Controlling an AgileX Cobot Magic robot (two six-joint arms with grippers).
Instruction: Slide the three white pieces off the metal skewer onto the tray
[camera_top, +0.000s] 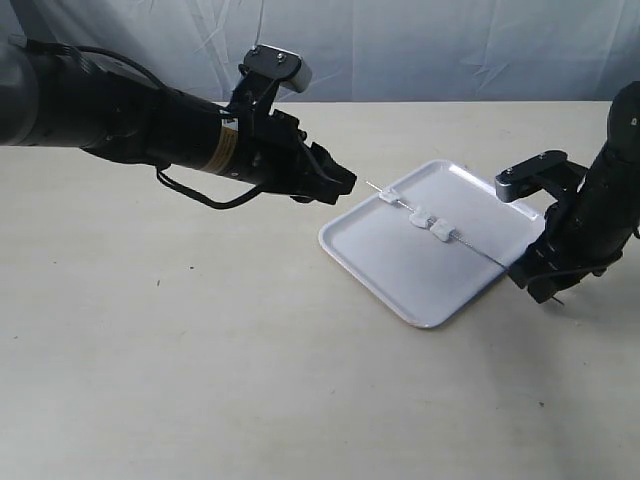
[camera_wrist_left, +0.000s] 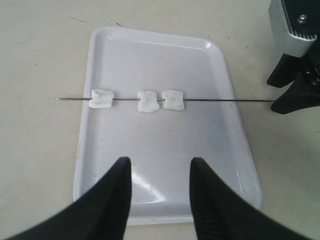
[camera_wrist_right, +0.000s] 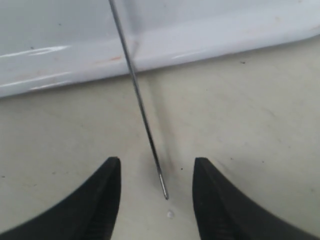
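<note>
The left gripper (camera_wrist_left: 160, 164) is wide open and empty beside the tray (camera_wrist_left: 165, 55). The right gripper (camera_wrist_right: 157, 161) is open around the skewer's (camera_wrist_right: 142, 110) end, not touching it. Three white pieces (camera_wrist_left: 148, 101) stay threaded on the skewer, lying across the tray.

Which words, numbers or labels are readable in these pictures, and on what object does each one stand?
No text can be read.
Yellow band on the left arm: tiny dark marks, too small to read.
The tray shows no print.
</note>
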